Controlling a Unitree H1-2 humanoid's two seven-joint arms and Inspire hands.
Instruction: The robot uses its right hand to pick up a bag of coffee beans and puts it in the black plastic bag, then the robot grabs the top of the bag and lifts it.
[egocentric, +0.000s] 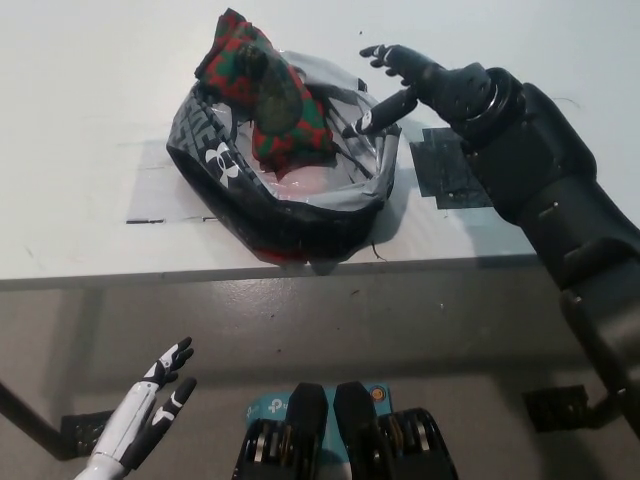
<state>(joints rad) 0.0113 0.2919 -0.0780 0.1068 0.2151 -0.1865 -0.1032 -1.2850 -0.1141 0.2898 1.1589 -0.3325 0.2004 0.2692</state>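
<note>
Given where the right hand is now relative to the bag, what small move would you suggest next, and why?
Probably lower the right hand slightly and close it on the black plastic bag at its right rim. The coffee bean bag already sits inside, sticking out the top, and the open fingers hover at that rim without gripping anything. The left hand rests low, below the table.
</note>
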